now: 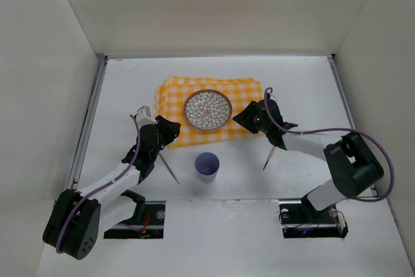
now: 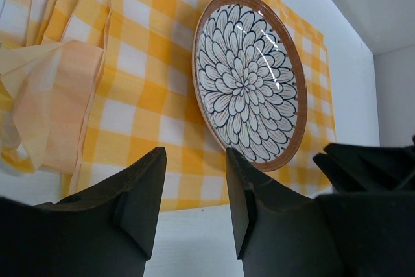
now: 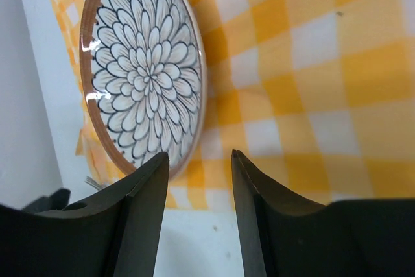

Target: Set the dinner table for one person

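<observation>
A: L end effector point(image 1: 172, 126): fingers apart, nothing betw. them, tips at near-left edge of checked cloth point(image 1: 172, 95). R end effector point(image 1: 240, 120): likewise fingers apart and empty, at the cloth's near-right edge. Wrist views agreed for both.

B: Plate?

A: Plate point(image 1: 207, 109) lay flat on the cloth, approx. centre, betw. the two end effectors, touched by neither. Cloth lay far-centre on the counter point(image 1: 298, 89), i.e. the dinner table. Its left side was rumpled, folded layers showing.

B: Rest of the setting?

A: Lilac cup point(image 1: 207, 166) stood upright on bare counter, near side of the cloth, apart from it. One thin utensil point(image 1: 170, 168) lay by the L arm, another point(image 1: 269, 158) by the R arm. Both were angled, on bare counter, off the cloth. Couldn't tell what kind.

B: Judged approx. half done, then. Risks?

A: (1) A low finger could snag the loose folds on pull-back, so the cloth drags and the plate shifts. (2) Utensils were thin and flat on a hard surface, so a pinch may slip or flick one away. (3) Cup stood betw. both arms, and a sweep toward either utensil could tip it.
</observation>
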Controlling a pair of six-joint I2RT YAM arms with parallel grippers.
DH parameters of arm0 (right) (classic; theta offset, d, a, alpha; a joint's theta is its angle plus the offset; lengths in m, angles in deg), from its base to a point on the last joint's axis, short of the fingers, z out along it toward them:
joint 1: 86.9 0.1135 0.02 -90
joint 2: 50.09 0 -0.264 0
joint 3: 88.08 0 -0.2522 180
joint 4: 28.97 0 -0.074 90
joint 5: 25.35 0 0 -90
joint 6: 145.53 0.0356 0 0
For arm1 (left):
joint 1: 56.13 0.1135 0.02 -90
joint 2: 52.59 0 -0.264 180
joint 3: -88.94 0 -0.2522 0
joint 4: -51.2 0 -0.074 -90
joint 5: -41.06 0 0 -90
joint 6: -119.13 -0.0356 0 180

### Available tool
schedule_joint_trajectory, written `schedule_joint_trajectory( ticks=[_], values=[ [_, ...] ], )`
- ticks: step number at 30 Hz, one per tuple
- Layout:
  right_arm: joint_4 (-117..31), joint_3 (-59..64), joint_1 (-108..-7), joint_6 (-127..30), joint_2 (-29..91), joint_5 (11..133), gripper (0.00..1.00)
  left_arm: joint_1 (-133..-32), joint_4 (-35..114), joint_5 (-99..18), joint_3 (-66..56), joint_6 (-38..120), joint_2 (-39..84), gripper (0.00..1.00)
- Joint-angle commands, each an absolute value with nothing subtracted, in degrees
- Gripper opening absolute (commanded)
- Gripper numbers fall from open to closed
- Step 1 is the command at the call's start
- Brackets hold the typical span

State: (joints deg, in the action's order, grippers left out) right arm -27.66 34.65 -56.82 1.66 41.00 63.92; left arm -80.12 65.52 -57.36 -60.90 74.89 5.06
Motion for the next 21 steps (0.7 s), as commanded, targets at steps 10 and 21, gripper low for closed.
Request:
schedule_joint_trajectory(
  ticks=[10, 21],
  values=[
    [-55.7, 28.6, -40.2, -23.1, 13.2, 51.5, 0.17, -80.2, 68.1, -58.1, -61.8, 75.2, 3.8, 0.39],
    [-67.9, 16.0, -23.4, -29.9, 22.2, 48.3, 0.57, -81.0, 68.3, -58.8, -61.7, 75.1, 3.8, 0.39]
  ],
)
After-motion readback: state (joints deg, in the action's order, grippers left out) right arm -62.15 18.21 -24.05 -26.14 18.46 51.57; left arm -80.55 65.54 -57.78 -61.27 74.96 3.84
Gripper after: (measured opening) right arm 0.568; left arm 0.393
